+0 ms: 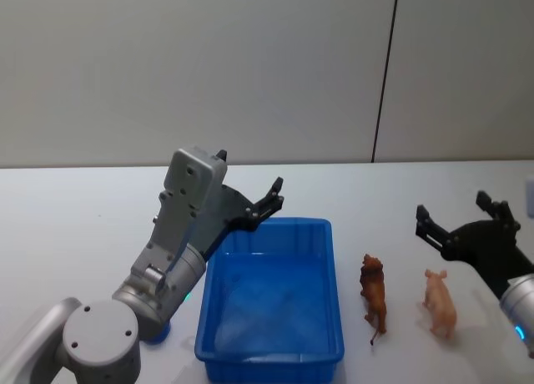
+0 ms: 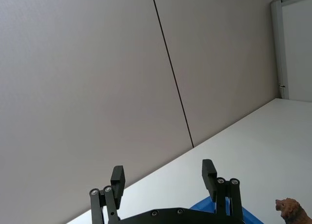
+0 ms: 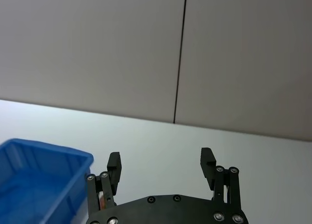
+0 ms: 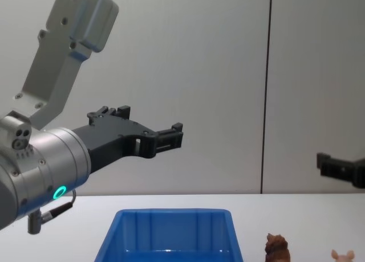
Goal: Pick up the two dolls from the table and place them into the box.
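Note:
The blue box (image 1: pixel 269 225) stands on the white table (image 1: pixel 75 234) in front of me, and nothing lies on its floor. Right of it stands the reddish-brown doll (image 1: pixel 375 294), with the pale pink doll (image 1: pixel 439 303) further right. My left gripper (image 1: pixel 271 199) hangs open and empty above the box's far left corner, raised well off the table (image 4: pixel 171 134). My right gripper (image 1: pixel 452 207) is open and empty too, in the air just beyond the pink doll. The left wrist view has the left gripper (image 2: pixel 163 171) with the brown doll's head (image 2: pixel 292 209). In the right wrist view, the right gripper (image 3: pixel 161 158) points past the box (image 3: pixel 39 180).
A plain grey wall with a dark vertical seam (image 1: pixel 384 75) rises behind the table. The white tabletop runs bare behind the box. From the chest, both dolls (image 4: pixel 278 248) (image 4: pixel 342 255) peek up at the lower right, beside the box (image 4: pixel 171 233).

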